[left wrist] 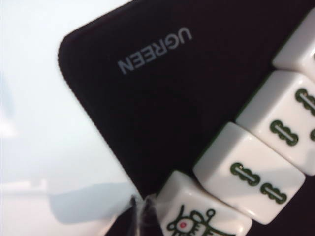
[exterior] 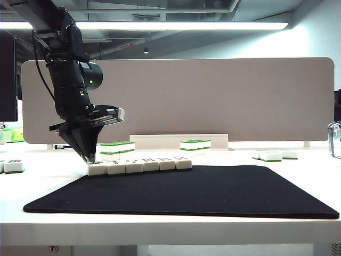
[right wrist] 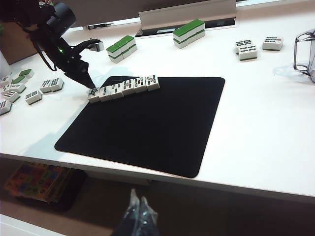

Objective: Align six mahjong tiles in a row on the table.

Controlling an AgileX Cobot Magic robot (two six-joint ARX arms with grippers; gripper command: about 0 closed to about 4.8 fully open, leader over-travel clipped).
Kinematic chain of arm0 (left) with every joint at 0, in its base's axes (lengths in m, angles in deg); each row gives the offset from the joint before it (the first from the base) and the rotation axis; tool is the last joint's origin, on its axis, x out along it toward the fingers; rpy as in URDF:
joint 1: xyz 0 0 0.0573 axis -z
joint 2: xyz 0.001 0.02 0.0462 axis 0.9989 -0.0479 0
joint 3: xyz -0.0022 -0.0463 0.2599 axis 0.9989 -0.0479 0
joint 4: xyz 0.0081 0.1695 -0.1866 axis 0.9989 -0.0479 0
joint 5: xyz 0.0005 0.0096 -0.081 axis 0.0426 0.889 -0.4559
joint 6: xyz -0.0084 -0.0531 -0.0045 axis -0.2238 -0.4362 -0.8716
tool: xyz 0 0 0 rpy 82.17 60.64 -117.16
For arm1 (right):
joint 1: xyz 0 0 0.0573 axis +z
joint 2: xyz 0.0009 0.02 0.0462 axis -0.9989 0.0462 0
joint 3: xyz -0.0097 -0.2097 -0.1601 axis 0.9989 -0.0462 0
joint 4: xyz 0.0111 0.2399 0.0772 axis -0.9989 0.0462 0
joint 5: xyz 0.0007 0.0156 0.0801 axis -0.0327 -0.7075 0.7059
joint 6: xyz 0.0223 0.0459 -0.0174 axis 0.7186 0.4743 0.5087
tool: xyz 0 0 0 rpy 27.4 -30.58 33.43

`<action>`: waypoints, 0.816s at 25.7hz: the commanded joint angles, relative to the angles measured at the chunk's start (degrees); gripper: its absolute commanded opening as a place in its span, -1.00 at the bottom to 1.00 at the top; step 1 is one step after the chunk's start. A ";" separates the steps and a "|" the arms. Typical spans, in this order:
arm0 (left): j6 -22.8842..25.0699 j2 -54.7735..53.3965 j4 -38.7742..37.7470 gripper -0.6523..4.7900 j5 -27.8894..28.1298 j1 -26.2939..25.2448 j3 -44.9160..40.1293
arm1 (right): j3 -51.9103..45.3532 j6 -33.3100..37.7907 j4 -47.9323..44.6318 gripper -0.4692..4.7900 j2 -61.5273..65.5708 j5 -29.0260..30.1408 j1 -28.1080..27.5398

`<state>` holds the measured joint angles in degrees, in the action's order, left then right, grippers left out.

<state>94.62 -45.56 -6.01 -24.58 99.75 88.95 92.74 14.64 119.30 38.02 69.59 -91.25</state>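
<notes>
Six white mahjong tiles [exterior: 139, 166] lie face up in a touching row along the far left edge of the black mat [exterior: 202, 189] on the white table [exterior: 160, 226]. My left gripper [exterior: 89, 158] points down at the row's left end, shut and holding nothing. In the left wrist view its tips [left wrist: 140, 209] rest right beside the end tile with a bird mark [left wrist: 197, 216], then come bamboo-marked tiles [left wrist: 251, 179]. The right wrist view shows the row [right wrist: 123, 87] from afar. My right gripper [right wrist: 138, 205] hangs shut and empty, before the table's near edge.
Green-topped tiles stacked in twos [exterior: 117, 146] [exterior: 195, 144] stand behind the mat by a white rail [exterior: 178, 141] and the grey partition panel [exterior: 213, 96]. Loose tiles lie far left [right wrist: 29, 91] and far right [right wrist: 246, 49]. A clear object [right wrist: 305, 49] stands at the right edge.
</notes>
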 commanded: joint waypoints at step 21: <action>-2.64 0.94 -2.58 -0.70 7.74 0.46 3.52 | 0.09 -0.09 -0.94 -0.82 -0.70 -0.09 0.02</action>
<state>93.37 -45.43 -7.32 -17.38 100.12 91.48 92.74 14.64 119.32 38.02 69.59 -91.25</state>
